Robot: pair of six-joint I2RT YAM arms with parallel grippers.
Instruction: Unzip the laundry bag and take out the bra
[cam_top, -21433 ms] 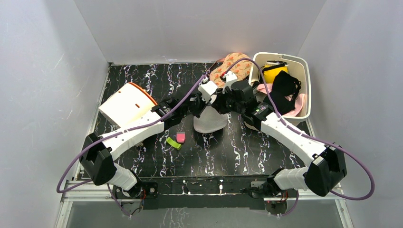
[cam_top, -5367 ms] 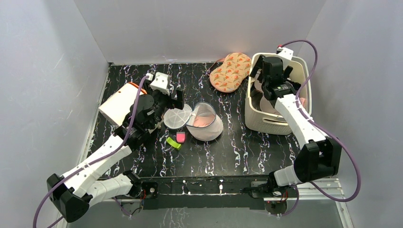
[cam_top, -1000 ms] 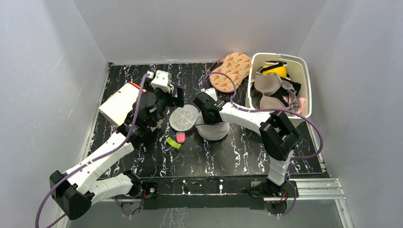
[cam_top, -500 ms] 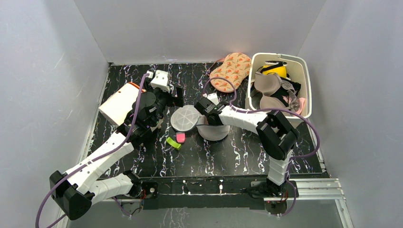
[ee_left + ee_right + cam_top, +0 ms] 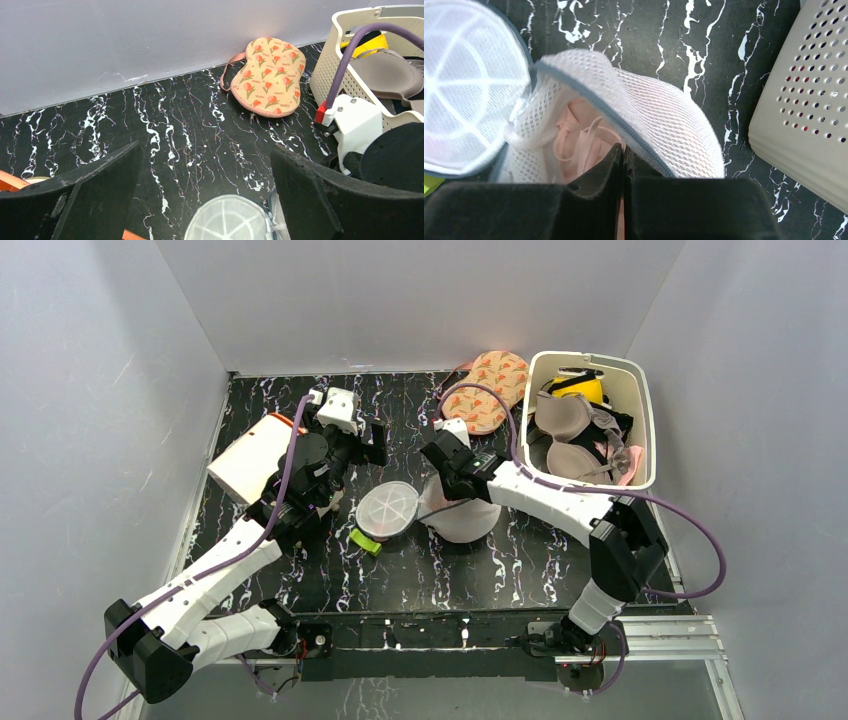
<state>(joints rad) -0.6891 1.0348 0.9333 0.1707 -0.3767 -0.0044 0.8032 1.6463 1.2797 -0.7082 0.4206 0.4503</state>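
Observation:
The laundry bag (image 5: 468, 522) is a white mesh pouch lying unzipped mid-table, its round lid (image 5: 387, 508) flapped out to its left. In the right wrist view the bag's mouth (image 5: 664, 115) gapes, edged by a blue-grey zip, with the pink bra (image 5: 579, 145) bunched inside. My right gripper (image 5: 623, 147) reaches into that mouth, fingers pressed together with a thin pink strip between them. From above, the right gripper (image 5: 455, 490) sits over the bag's back rim. My left gripper (image 5: 205, 150) hangs open and holds nothing, behind the lid (image 5: 227, 220).
A white slotted basket (image 5: 640, 380) at the back right holds several garments. A floral orange pad (image 5: 487, 380) lies by the back wall. A white box with an orange edge (image 5: 250, 455) sits at the left. A green clip (image 5: 365, 540) lies in front of the lid.
The right gripper has shut inside the bag's mouth. The bag and lid have shifted toward the front, and the right arm's elbow has swung out to the right. The left arm has stayed put for the last second.

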